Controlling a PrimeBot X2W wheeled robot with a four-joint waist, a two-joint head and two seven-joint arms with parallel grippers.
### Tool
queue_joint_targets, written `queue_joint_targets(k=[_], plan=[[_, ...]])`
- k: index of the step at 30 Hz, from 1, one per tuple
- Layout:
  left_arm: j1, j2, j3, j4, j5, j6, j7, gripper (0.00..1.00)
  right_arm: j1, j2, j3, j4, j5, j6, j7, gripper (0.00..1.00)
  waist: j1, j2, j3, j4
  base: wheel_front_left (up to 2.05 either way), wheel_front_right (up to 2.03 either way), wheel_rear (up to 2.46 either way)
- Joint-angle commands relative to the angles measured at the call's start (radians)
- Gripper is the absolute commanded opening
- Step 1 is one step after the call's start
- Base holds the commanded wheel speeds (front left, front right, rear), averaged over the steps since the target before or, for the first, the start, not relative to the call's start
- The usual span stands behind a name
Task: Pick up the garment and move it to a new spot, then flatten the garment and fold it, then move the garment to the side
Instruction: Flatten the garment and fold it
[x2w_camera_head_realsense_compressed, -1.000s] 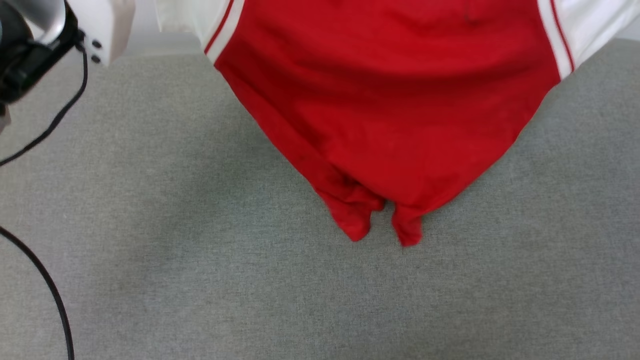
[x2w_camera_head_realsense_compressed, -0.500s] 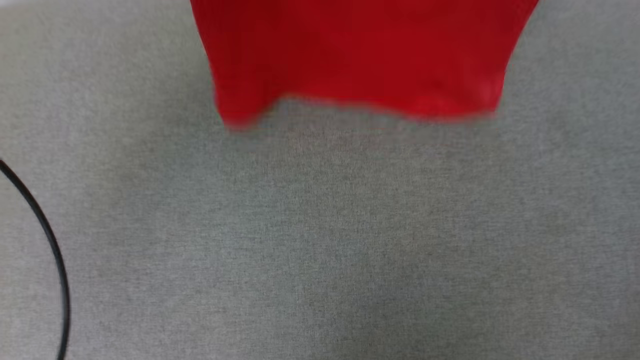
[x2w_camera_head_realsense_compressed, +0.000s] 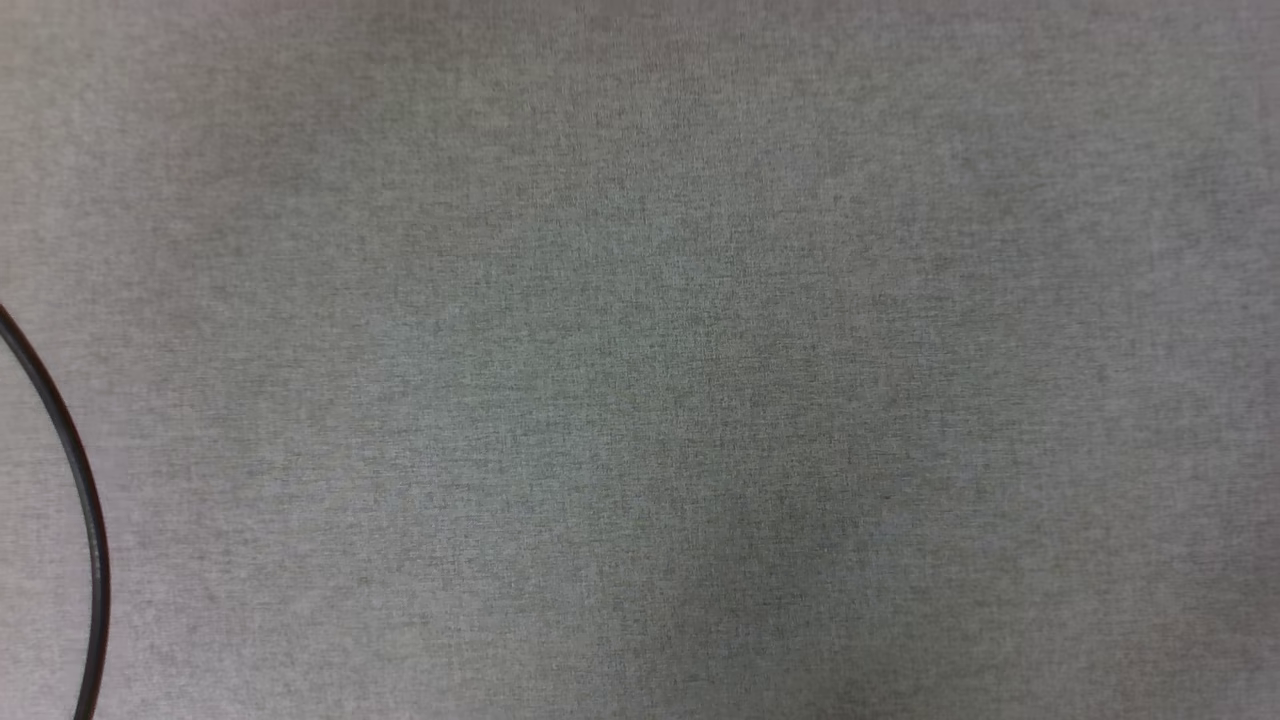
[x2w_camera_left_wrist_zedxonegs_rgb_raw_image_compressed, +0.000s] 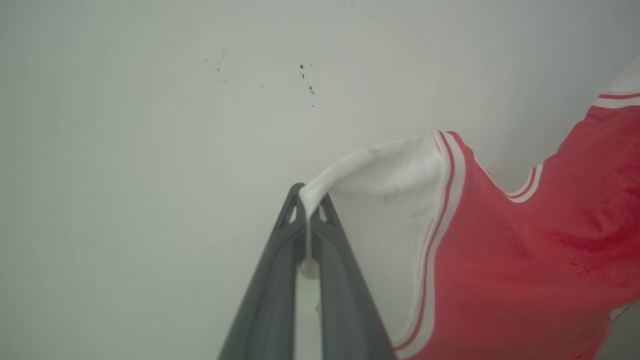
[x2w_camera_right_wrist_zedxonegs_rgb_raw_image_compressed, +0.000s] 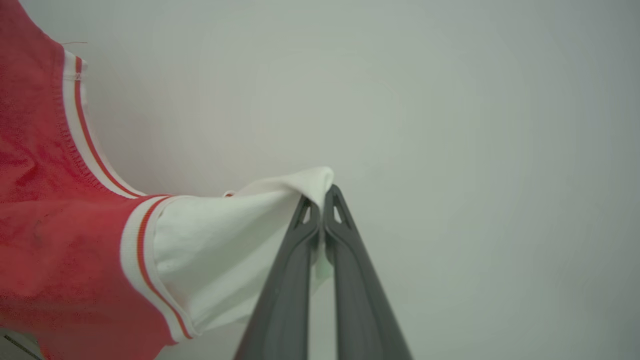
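Note:
The garment (x2w_camera_left_wrist_zedxonegs_rgb_raw_image_compressed: 525, 260) is a red T-shirt with white sleeves and striped trim, hanging in the air in front of a pale wall. In the left wrist view my left gripper (x2w_camera_left_wrist_zedxonegs_rgb_raw_image_compressed: 310, 200) is shut on the tip of one white sleeve (x2w_camera_left_wrist_zedxonegs_rgb_raw_image_compressed: 385, 190), and the red body spreads off to the right. The right wrist view shows my right gripper (x2w_camera_right_wrist_zedxonegs_rgb_raw_image_compressed: 320, 197) shut on the tip of the other white sleeve (x2w_camera_right_wrist_zedxonegs_rgb_raw_image_compressed: 220, 250), with the garment (x2w_camera_right_wrist_zedxonegs_rgb_raw_image_compressed: 55, 240) stretching away to the left.
Grey fabric surface (x2w_camera_head_realsense_compressed: 640, 360) lies below in the head view, bare apart from a black cable (x2w_camera_head_realsense_compressed: 85, 500) curving along its left edge. A pale wall (x2w_camera_left_wrist_zedxonegs_rgb_raw_image_compressed: 150, 125) with a few dark specks stands behind the garment.
The red garment, which reached the grey surface a second ago, has gone up and out of the head view's top. The left arm also left that view.

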Motion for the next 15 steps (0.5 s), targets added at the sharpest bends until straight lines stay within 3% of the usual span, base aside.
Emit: queue_joint_targets(k=[1, 8, 15], plan=[[0.004, -0.005, -0.005, 0.02, -0.005, -0.003, -0.018, 0.0, -0.01, 0.011, 0.011, 0.016, 0.011, -0.001, -0.018, 0.0, -0.0001, 0.0, 0.017, -0.001, 0.0, 0.0, 0.0], [0.079, -0.013, -0.049, 0.086, -0.03, -0.006, -0.092, 0.0, 0.053, 0.035, 0.101, 0.093, 0.049, -0.001, -0.083, 0.0, -0.0001, 0.0, 0.023, -0.001, 0.0, 0.0, 0.0], [0.255, 0.007, -0.13, 0.081, -0.092, -0.006, -0.159, 0.0, 0.205, 0.069, 0.214, 0.135, 0.129, -0.001, -0.145, 0.0, -0.0001, 0.0, -0.048, -0.004, 0.0, 0.0, 0.0]])
